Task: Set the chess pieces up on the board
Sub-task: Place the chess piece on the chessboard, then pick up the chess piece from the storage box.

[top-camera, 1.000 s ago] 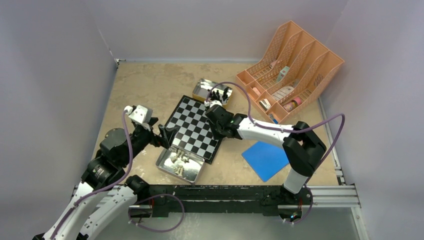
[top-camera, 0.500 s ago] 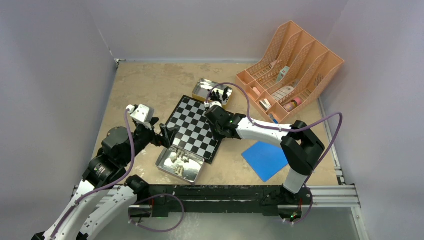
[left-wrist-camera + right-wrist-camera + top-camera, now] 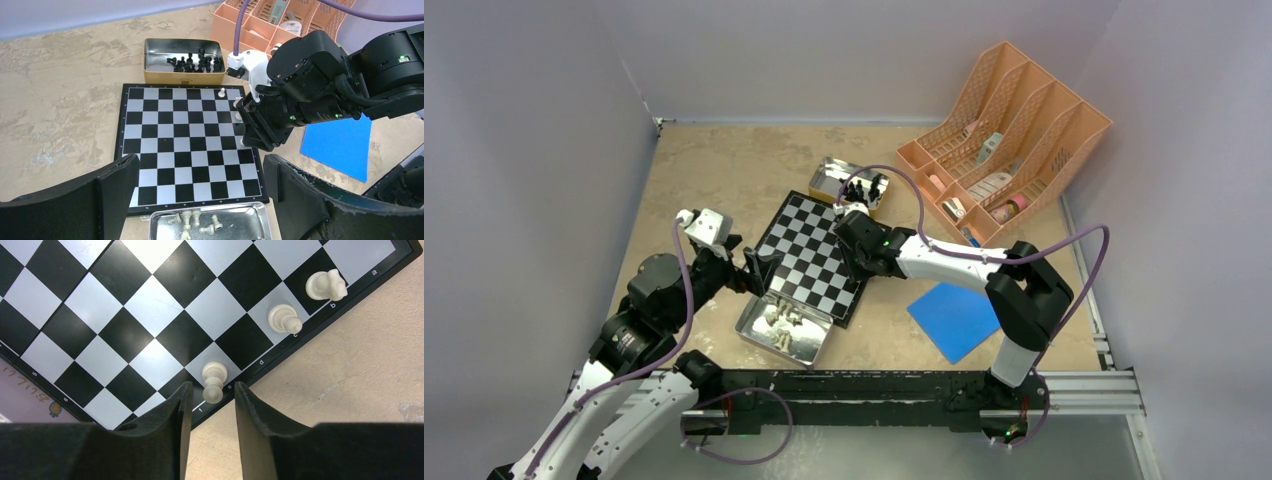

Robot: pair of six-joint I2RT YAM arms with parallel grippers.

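Note:
The checkered board lies mid-table. Three cream-white chess pieces stand along its right edge, seen in the right wrist view: one nearest my fingers, a second and a third further along. My right gripper is open, low over that edge. The nearest piece stands upright between its fingertips with a gap on each side. My left gripper is wide open and holds nothing. It hovers above the board's near edge and a tin of loose white pieces. Black pieces fill the far tin.
An orange file rack with small items stands at the back right. A flat blue square lies right of the board. The near tin touches the board's near edge, and the far tin sits at its far corner.
My right gripper's jaws have widened off the white piece, which stays standing on the board. The left arm shifted slightly and then held still.

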